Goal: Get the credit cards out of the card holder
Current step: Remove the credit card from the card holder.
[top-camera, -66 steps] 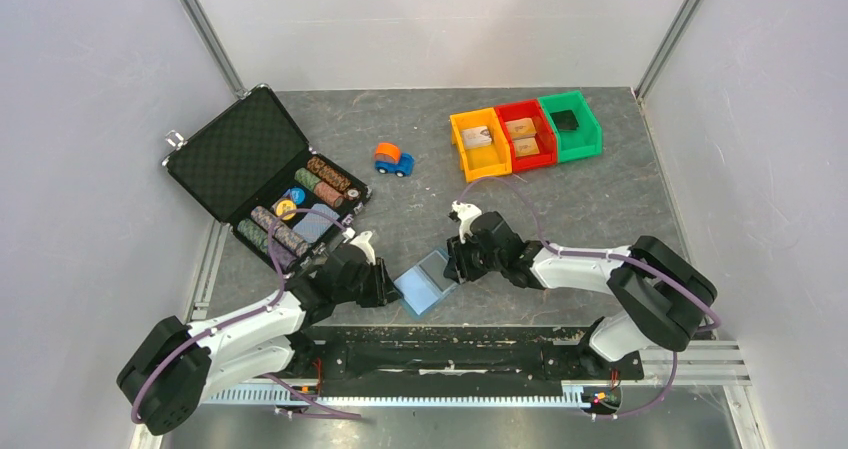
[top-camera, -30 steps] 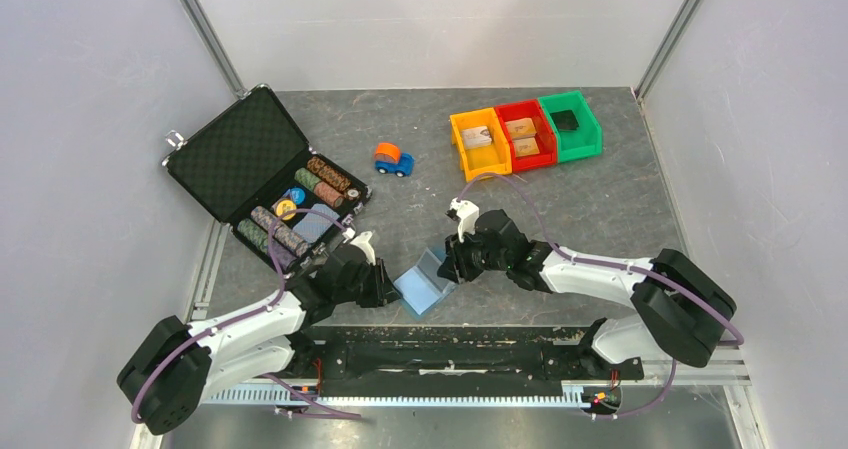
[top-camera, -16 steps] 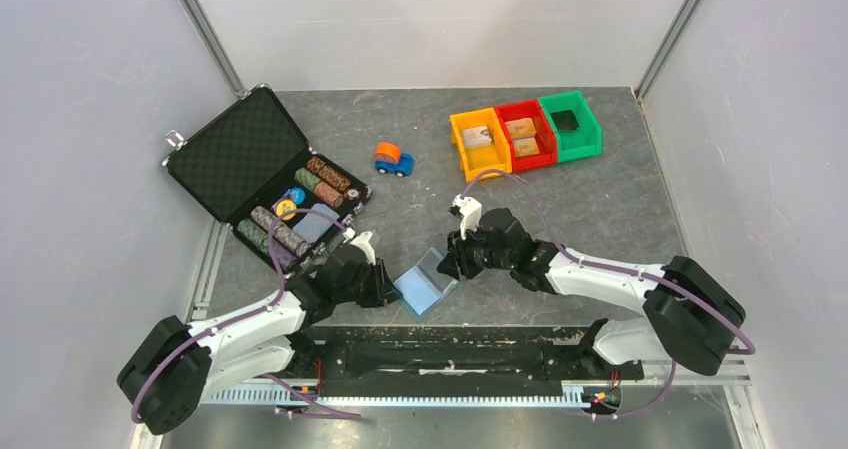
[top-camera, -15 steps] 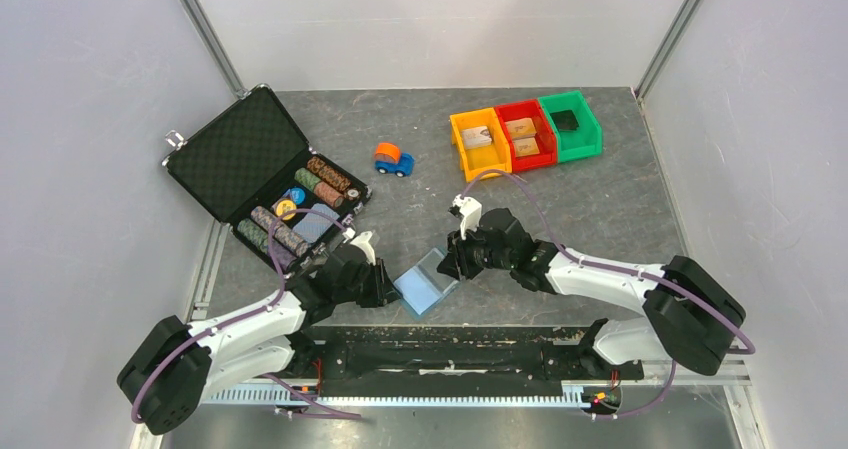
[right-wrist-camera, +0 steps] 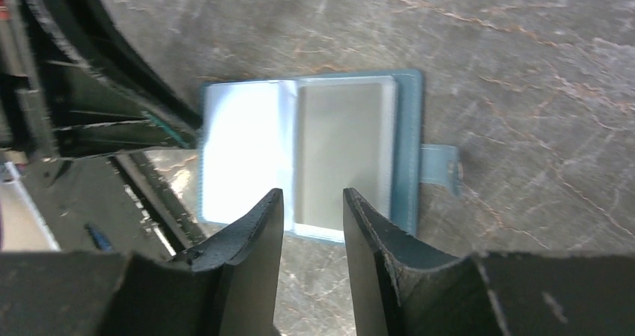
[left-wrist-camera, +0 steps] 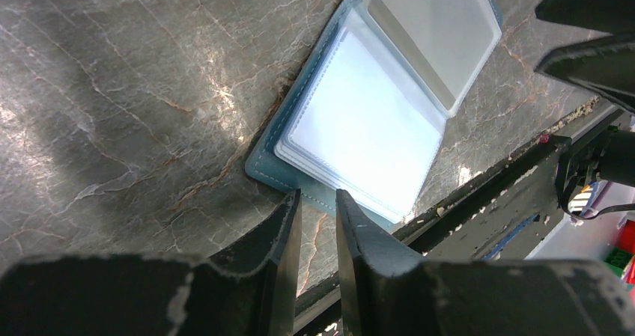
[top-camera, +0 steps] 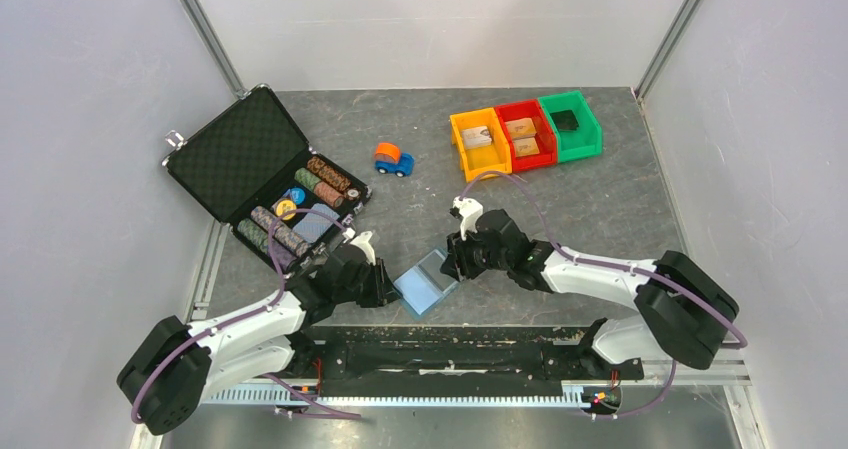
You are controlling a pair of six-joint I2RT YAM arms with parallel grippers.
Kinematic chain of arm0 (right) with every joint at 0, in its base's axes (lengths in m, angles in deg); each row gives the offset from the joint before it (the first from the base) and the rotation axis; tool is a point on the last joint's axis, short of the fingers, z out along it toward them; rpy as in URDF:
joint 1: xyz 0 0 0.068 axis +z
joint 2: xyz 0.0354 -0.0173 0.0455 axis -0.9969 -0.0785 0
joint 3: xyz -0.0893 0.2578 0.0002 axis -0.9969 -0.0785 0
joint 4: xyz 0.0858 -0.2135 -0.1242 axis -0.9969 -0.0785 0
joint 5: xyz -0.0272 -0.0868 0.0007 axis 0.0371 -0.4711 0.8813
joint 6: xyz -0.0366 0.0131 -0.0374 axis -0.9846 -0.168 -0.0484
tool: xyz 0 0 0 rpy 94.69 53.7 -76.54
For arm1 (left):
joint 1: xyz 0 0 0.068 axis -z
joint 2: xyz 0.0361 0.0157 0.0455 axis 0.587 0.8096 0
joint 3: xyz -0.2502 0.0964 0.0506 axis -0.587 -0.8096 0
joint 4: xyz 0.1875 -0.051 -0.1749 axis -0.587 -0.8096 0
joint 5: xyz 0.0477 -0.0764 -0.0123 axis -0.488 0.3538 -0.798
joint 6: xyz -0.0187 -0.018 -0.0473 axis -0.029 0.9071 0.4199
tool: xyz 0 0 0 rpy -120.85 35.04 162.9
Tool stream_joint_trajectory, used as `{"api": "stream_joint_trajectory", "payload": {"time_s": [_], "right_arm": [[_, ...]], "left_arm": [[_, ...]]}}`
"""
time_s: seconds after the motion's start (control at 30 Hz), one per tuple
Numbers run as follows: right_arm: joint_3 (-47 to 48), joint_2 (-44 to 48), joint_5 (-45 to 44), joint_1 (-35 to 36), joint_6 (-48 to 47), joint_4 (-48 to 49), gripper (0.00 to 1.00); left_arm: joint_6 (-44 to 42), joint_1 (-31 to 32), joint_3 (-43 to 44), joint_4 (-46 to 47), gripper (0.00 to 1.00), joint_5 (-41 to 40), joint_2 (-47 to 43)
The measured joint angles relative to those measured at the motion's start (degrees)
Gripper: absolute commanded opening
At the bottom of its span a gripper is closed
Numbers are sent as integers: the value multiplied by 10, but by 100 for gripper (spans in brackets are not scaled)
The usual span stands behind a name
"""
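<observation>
Wallet (top-camera: 426, 283) lies open, inner side up, on the table (top-camera: 600, 204) near its front edge, between the two grippers. The closing tab (right-wrist-camera: 440, 168) sticks out flat from the outer edge of one half.

Card (right-wrist-camera: 341, 149): one tan-grey card shows through the clear sleeve on the tab-side half, the half farther from the left arm. It sits fully inside its pocket. The other half is a stack of clear sleeves glaring white, so its contents are unreadable.

Left gripper (left-wrist-camera: 316, 198): low, with its tips right at the wallet's stitched near edge. There is a narrow gap between the fingers and nothing is visible between them. Whether the tips touch the cover cannot be told.

Right gripper (right-wrist-camera: 313, 197): at the wallet's long edge, on the side away from the left arm. The fingers stand apart and hold nothing, and their gap lines up close to the fold.

Elsewhere, all well apart from the wallet:
- open black case (top-camera: 240, 154) with chips (top-camera: 300, 214), back left
- toy car (top-camera: 393, 159), mid-table
- a row of three bins (top-camera: 533, 162), back right
</observation>
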Motion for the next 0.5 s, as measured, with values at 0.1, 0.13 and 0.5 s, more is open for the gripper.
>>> {"api": "stream_joint_trajectory", "payload": {"time_s": [0.1,0.13,0.5], "right_arm": [[2,-14,-24,-5,-7,-13,39],[2,-18,-28,-7,-9,-16,39],[2,-58,-31,-15,-15,-21,41]], "left_arm": [[0,0,0,0,30,0,0],[0,0,0,0,30,0,0],[0,0,0,0,30,0,-6]]}}
